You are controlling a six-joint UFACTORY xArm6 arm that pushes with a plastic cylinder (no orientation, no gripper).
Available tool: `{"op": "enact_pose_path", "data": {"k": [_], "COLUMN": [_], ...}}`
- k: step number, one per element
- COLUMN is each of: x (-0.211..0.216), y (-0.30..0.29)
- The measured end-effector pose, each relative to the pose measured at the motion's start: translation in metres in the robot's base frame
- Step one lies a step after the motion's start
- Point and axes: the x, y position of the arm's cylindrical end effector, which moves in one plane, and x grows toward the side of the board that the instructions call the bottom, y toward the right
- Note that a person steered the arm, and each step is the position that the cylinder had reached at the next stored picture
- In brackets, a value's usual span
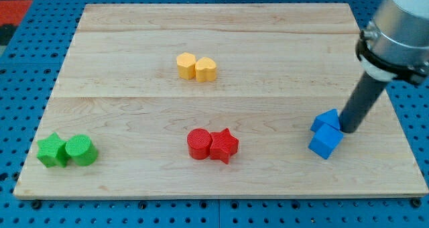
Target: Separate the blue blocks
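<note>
Two blue blocks sit touching near the view's right edge: a smaller blue block (327,120) above and a blue cube (326,142) below it. My tip (349,129) rests on the board just right of the upper blue block, touching or nearly touching it. The dark rod rises from there to the view's upper right.
A yellow pair, a yellow hexagon (186,64) and a yellow heart (206,69), sits at top centre. A red cylinder (199,144) touches a red star (224,145) at bottom centre. A green star (51,151) and a green cylinder (80,150) sit at bottom left. The wooden board (268,47) ends close to the blue blocks.
</note>
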Motion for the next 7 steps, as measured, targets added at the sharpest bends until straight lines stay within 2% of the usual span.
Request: {"op": "enact_pose_path", "data": {"k": [1,2,3,4,5,7], "x": [-0.035,-0.039,-0.013,0.021,0.025,-0.039], "y": [-0.018,-0.005,0.038,0.032,-0.013,-0.098]}}
